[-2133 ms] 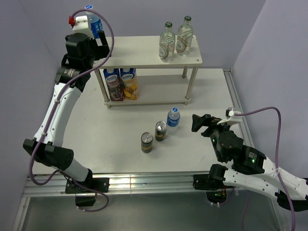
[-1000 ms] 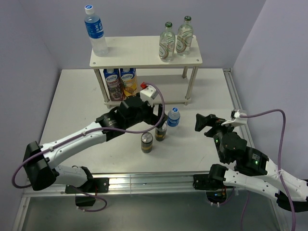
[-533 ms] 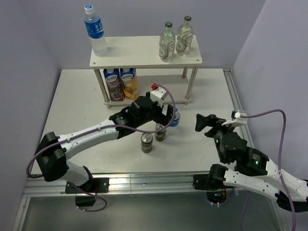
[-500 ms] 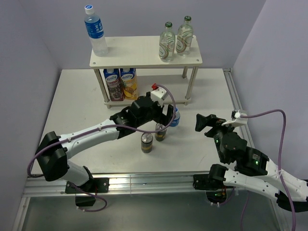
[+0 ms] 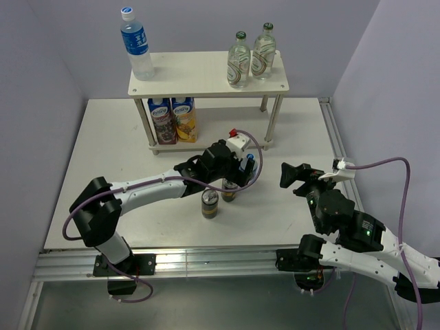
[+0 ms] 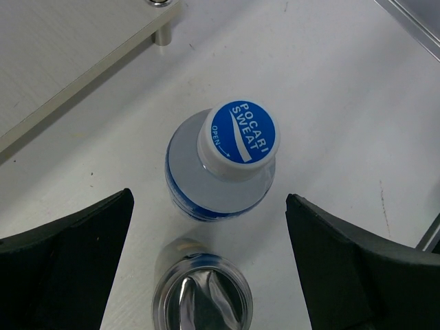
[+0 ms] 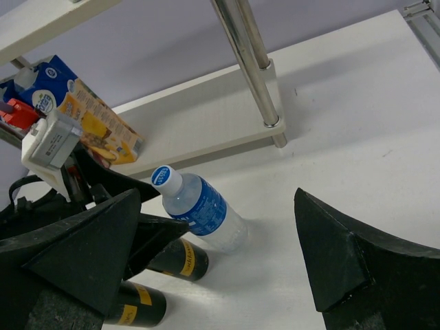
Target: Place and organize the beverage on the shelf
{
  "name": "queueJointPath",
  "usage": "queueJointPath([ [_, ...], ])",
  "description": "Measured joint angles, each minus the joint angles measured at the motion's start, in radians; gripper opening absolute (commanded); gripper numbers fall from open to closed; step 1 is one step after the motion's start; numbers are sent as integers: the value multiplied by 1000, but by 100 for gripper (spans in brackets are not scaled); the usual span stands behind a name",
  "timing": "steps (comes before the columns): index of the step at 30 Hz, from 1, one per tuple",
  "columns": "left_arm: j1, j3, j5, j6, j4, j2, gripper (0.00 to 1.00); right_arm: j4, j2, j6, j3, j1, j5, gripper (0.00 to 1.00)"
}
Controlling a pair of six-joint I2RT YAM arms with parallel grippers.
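The shelf carries one blue-capped water bottle on its top board at the left and two green-capped glass bottles at the right. A second water bottle stands on the table in front of the shelf. Two dark cans stand near it. My left gripper is open, its fingers either side of this bottle, with one can's top just below it. My right gripper is open and empty, facing the bottle and the cans from the right.
Two juice cartons stand on the shelf's lower board at the left. A silver shelf leg rises behind the bottle. The table's metal rail runs along the right edge. Purple walls close the back and sides.
My left arm left a water bottle on the shelf's top left, came down to the table and moved right until its open fingers straddle the second bottle. The right arm barely moved.
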Motion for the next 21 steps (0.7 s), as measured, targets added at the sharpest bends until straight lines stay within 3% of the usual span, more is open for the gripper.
queueJointPath([
  [15, -1, 77, -8, 3, 23, 120, 99, 0, -1, 0, -2, 0, 3, 99],
  [18, -2, 85, -15, 3, 23, 139, 95, 0, -4, 0, -2, 0, 3, 99],
  [21, -2, 87, -24, 4, 23, 150, 76, 0, -10, 0, -2, 0, 4, 99],
])
